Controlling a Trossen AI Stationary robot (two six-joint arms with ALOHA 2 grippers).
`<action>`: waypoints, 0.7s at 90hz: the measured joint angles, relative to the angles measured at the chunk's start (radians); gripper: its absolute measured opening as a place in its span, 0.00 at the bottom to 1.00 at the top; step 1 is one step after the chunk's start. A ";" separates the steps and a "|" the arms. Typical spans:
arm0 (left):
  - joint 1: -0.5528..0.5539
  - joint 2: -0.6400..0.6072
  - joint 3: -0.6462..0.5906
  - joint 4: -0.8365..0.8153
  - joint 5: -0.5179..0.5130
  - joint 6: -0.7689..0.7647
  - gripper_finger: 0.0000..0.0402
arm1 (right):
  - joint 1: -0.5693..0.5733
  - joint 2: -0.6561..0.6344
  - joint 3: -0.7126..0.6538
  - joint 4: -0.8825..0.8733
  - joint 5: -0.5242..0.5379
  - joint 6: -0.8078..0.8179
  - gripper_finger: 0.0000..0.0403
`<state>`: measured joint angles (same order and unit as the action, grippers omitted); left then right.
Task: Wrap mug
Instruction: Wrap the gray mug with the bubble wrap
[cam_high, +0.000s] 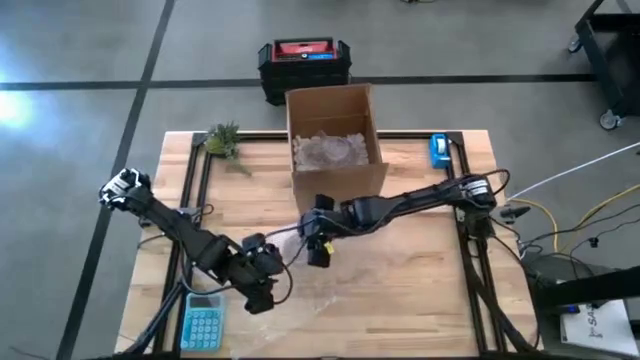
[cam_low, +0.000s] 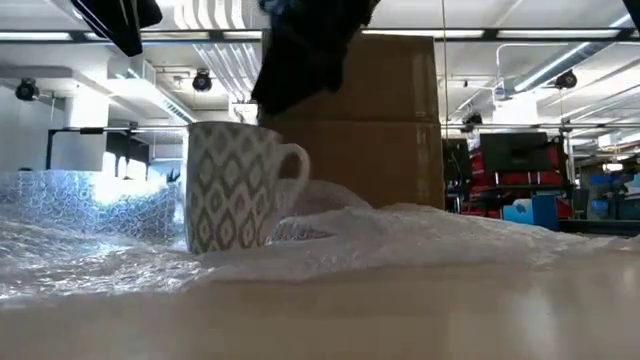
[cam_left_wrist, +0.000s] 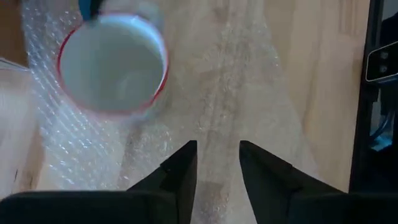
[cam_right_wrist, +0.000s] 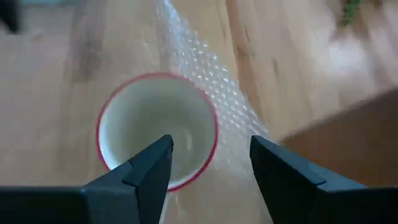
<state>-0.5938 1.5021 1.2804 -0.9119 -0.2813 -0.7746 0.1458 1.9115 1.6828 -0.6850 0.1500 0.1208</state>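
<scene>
Dark fingers of the right claw hang spread wide above the mug, gripping nothing; the mug, white inside with a red rim and a grey diamond pattern outside, stands upright on bubble wrap mid-tabletop; the left claw, slightly parted and empty, hovers nearby over the wrap; a cardboard box stands behind.

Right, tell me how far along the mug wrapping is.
Done: the mug stands upright on the spread bubble wrap, in front of the cardboard box. In hand: the right gripper hangs open above the mug's rim, holding nothing; the left gripper is open over the wrap beside it. Left: no wrap is folded around the mug yet, so the wrapping itself remains.
</scene>
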 joint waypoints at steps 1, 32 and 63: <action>0.000 0.000 0.000 -0.001 0.000 -0.003 0.27 | 0.002 -0.007 0.001 -0.022 0.000 0.000 0.50; -0.044 0.000 -0.132 0.116 0.001 -0.115 0.23 | 0.102 -0.110 -0.299 -0.277 0.000 0.036 0.50; -0.058 0.000 -0.381 0.469 0.031 -0.158 0.19 | 0.104 -0.111 -0.616 -0.097 -0.069 0.137 0.45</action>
<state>-0.6514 1.5024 0.8994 -0.4430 -0.2507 -0.9329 0.2497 1.8001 1.0664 -0.7818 0.0806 0.2581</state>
